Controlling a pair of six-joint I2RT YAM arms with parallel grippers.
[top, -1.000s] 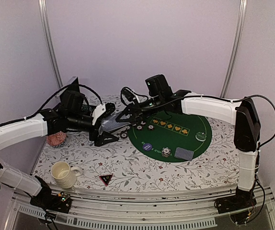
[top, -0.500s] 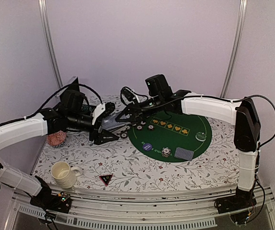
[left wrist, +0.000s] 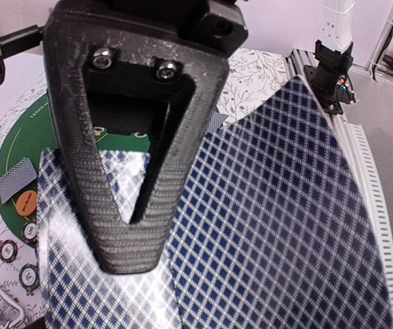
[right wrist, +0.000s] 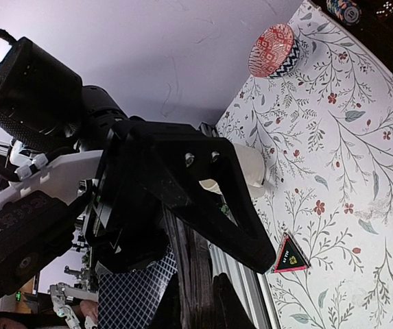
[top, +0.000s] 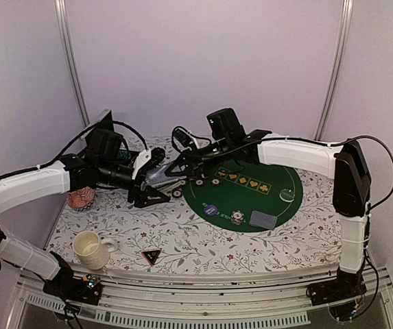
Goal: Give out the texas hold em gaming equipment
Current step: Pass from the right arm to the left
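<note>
The playing cards point(left wrist: 271, 226) hang fanned in the air above the bench point(top: 203, 247), toward its far edge and just left of the round green mat point(top: 251, 202). Their backs carry a fine blue-and-white diamond check, and at least two overlap. The right fingers point(top: 182, 166) are clamped on the fan's right end. The left fingers point(left wrist: 134, 171) stand apart, one above the cards and one below; I cannot tell whether either touches them.

On the mat lie a short stack of dark-and-white poker chips point(top: 237, 218), a blue button point(top: 211, 210) and a small deck point(top: 263, 219) with the same checked back. More single chips sit along the mat's far-left rim. The left wrist view also shows an orange button point(left wrist: 27, 200) on the green.

A cream mug point(top: 88, 248) stands upright near the bench's near-left corner, its pale inside wall showing. A pink patterned dish point(top: 81, 199) sits by the left edge, its inner pattern visible. A black triangular marker point(top: 151, 256) lies flat by the near edge, right of the mug.
</note>
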